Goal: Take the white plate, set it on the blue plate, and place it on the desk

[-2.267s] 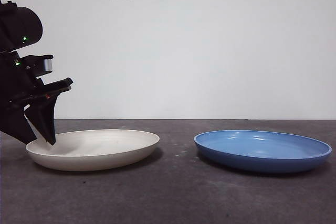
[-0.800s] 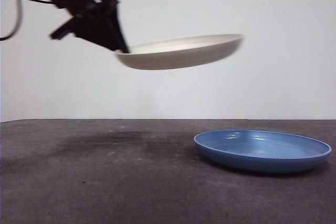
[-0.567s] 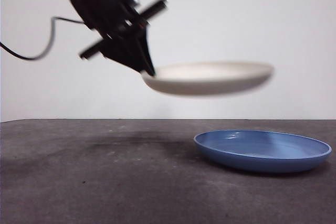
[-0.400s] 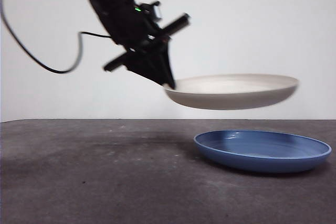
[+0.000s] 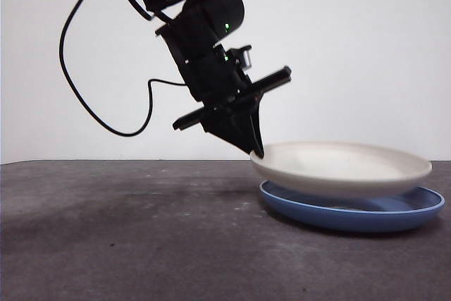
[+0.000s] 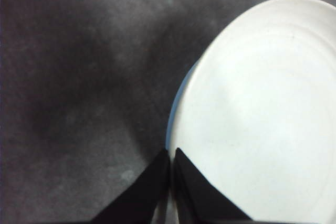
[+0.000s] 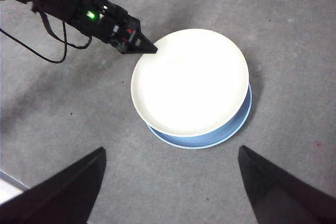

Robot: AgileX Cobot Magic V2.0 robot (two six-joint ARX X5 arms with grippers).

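The white plate (image 5: 342, 167) is held just above the blue plate (image 5: 352, 211), a little off-centre, on the right of the desk (image 5: 141, 244). My left gripper (image 5: 256, 149) is shut on the white plate's left rim, its arm slanting down from the upper left. In the left wrist view the two jaws meet on the white plate's (image 6: 262, 124) edge, and a thin sliver of blue plate (image 6: 173, 119) shows beside it. The right wrist view, from high up, has the white plate (image 7: 190, 80) over the blue plate (image 7: 231, 124), the left gripper (image 7: 152, 50) at the rim. My right gripper (image 7: 168, 192) hangs open far above.
A black cable (image 5: 91, 111) loops down from the left arm above the desk's left half. The white wall stands behind the desk's far edge.
The left gripper lifted the white plate from the desk's left side, carried it right through the air, and is lowering it toward the blue plate. It still grips the rim.
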